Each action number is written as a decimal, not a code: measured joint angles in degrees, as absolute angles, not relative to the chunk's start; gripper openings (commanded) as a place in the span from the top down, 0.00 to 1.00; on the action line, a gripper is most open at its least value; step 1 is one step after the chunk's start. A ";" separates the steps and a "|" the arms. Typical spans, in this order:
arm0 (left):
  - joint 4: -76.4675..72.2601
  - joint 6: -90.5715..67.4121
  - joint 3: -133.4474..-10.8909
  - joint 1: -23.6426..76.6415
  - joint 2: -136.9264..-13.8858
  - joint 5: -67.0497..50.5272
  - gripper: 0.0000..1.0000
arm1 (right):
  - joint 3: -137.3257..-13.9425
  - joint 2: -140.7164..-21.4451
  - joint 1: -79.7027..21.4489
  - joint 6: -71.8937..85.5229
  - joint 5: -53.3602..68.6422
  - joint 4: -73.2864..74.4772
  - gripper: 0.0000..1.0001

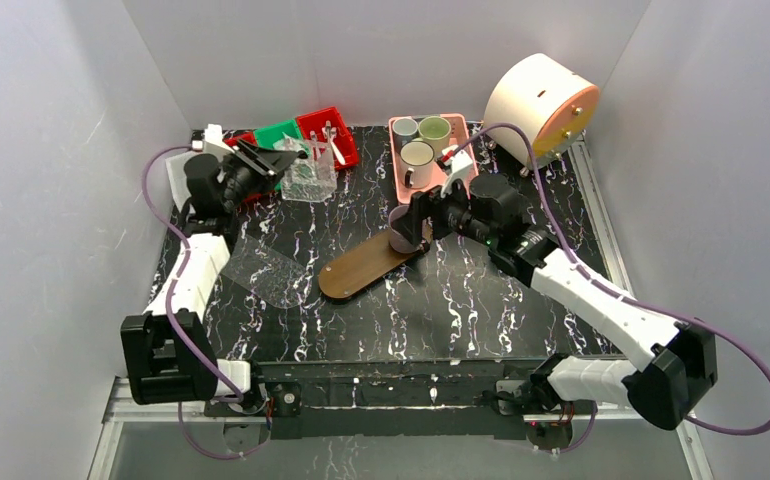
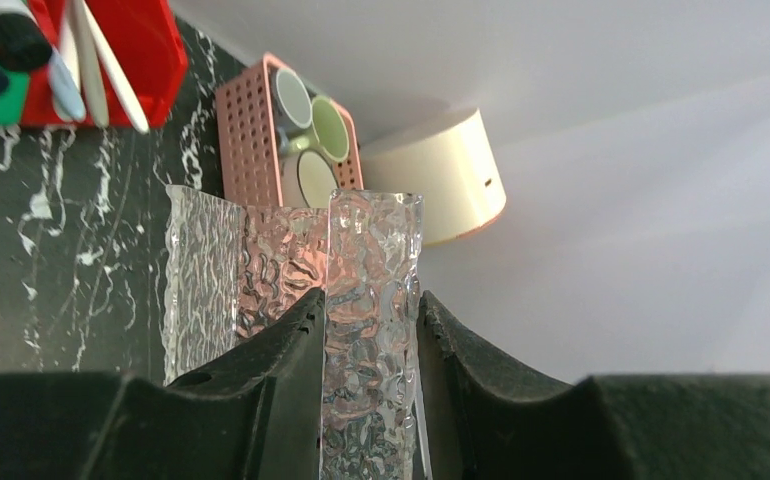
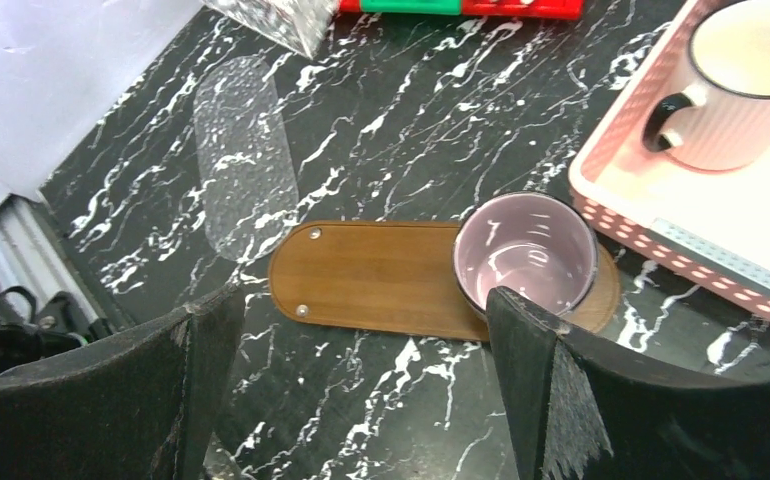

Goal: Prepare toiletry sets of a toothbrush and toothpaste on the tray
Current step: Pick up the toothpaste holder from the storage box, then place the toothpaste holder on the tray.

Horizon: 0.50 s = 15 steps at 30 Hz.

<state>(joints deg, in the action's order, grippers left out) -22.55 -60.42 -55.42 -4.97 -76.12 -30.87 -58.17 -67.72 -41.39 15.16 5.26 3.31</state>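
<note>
The tray [image 1: 361, 268] [image 3: 381, 275], a dark-brown wooden board with rounded ends, lies mid-table. A mauve mug [image 1: 401, 236] [image 3: 526, 248] stands on its far end. My right gripper [image 1: 418, 218] [image 3: 361, 300] hovers open above the tray's far end, over the mug, and holds nothing. My left gripper [image 1: 283, 162] [image 2: 371, 310] is shut on one wall of a clear textured plastic box [image 1: 309, 172] [image 2: 373, 270] at the back left. White toothbrushes [image 2: 91, 55] [image 1: 335, 146] lie in a red bin [image 1: 326, 130]. A white dark-capped tube [image 2: 6, 30] lies beside it.
A pink slatted basket [image 1: 458, 180] [image 3: 651, 210] [image 2: 246, 140] at the back holds three mugs. A green bin [image 1: 276, 133] sits left of the red one. A clear oblong plate [image 1: 261, 272] [image 3: 246, 160] lies left of the tray. A cream drum [image 1: 541, 100] stands back right.
</note>
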 measured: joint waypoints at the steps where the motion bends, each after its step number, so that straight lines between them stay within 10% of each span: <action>1: -23.05 -60.29 -54.17 -3.68 -75.79 -30.72 0.98 | -58.72 -68.42 -41.41 15.57 5.69 3.31 0.03; 15: -28.64 -57.82 -44.14 8.56 -69.69 -24.03 1.00 | -70.43 -79.92 -43.13 24.23 10.04 4.95 0.24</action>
